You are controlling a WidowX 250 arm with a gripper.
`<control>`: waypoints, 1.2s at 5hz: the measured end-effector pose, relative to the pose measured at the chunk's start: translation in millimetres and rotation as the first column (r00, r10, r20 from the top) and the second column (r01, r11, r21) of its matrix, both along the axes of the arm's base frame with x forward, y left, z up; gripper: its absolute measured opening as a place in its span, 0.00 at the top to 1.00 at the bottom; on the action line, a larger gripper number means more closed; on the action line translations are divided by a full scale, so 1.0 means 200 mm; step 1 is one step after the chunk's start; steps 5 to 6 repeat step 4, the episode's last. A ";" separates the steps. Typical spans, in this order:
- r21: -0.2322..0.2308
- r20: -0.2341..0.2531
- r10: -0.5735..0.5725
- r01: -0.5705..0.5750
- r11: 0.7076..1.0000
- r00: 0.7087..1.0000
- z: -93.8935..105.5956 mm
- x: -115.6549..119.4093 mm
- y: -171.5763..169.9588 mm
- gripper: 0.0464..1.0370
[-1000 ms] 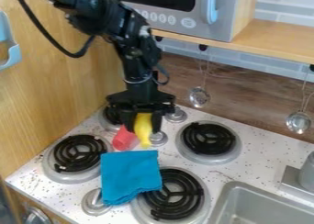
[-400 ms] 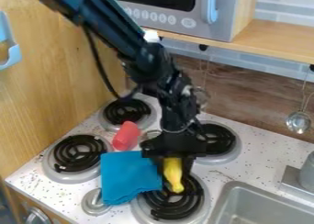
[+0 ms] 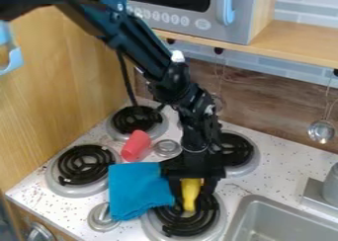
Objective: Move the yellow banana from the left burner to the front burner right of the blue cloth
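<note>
Pinching the yellow toy (image 3: 190,194) lengthwise between its downward fingers, the gripper (image 3: 191,189) hangs at the frame's lower centre, above the burner (image 3: 184,226), right of the cloth (image 3: 137,190).

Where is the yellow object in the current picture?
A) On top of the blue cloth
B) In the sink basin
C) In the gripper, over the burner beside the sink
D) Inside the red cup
C: the gripper holds the yellow object over the front burner beside the sink.
</note>
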State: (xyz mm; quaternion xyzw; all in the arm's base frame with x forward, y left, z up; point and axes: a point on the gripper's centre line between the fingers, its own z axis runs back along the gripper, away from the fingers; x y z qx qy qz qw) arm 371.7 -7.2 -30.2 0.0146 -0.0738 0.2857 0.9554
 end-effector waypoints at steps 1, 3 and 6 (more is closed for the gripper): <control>-0.005 -0.004 0.016 -0.016 1.000 1.000 0.00 0.00 0.09 0.03; -0.217 -0.092 0.035 -0.054 0.975 0.995 0.39 -0.11 0.36 0.04; -0.231 -0.225 0.029 -0.082 0.969 0.974 0.49 -0.22 0.46 0.04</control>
